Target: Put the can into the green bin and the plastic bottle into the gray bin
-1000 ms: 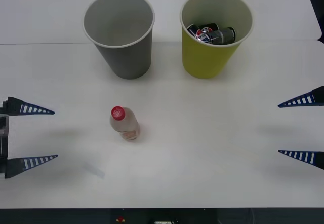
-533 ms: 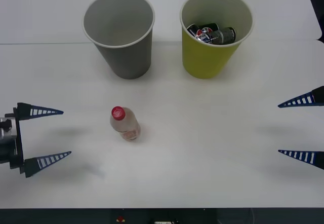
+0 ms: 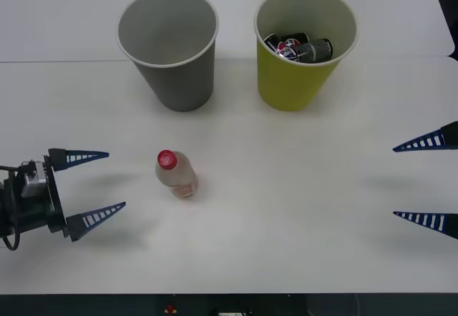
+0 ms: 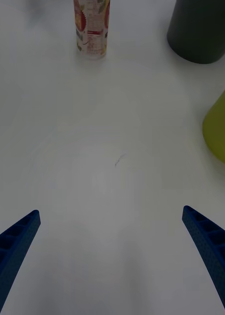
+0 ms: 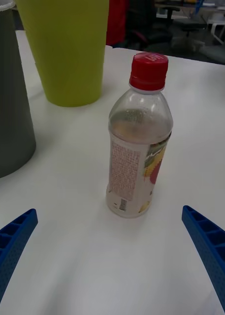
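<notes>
Bottle of clear plastic with a red cap (image 3: 176, 174) stands upright on the white tabletop (image 3: 286, 209), just ahead of the wide-open, empty left gripper (image 3: 99, 184); the right gripper (image 3: 426, 181) waits open, well apart.

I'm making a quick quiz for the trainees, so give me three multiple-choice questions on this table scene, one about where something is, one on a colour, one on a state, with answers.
1. Where does the small clear plastic bottle stand?
A. inside the large gray cup-shaped bin
B. on the white table, nearer the robot than the gray bin
C. in the right claw

2. What colour is the bottle's screw cap?
A. red
B. blue
C. white

3. How is the left claw?
A. shut on the bottle
B. shut on nothing
C. open, beside the bottle

Answers: 1 B, it stands upright on the table before the gray bin. 2 A, the cap is red. 3 C, its fingers are spread apart and touch nothing.
</notes>
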Motion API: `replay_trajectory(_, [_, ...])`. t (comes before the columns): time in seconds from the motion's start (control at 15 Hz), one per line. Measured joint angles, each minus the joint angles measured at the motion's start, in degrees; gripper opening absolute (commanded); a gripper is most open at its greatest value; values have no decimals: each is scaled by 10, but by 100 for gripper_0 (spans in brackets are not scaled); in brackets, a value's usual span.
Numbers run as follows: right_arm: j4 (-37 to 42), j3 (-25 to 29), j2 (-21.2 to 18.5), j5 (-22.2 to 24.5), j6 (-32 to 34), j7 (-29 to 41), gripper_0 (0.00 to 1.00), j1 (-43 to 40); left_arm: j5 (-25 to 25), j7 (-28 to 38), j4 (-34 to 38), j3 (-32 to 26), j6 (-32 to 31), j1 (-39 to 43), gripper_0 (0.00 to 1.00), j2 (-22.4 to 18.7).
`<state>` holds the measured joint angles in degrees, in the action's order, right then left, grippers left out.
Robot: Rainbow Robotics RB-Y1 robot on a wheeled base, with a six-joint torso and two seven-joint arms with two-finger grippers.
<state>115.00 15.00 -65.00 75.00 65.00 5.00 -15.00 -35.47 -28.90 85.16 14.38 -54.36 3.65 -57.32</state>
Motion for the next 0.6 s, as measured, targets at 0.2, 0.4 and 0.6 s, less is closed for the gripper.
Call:
replay_trajectory(0.2, [0,0,0,0,0,0,100,0,21,-11,-32,38,0,-37,100,23])
replay_trajectory(0.4, [0,0,0,0,0,0,100,0,29,-19,-63,74,0,-79,100,49])
replay_trajectory(0.6, [0,0,0,0,0,0,100,0,30,-25,-83,110,5,-113,100,66])
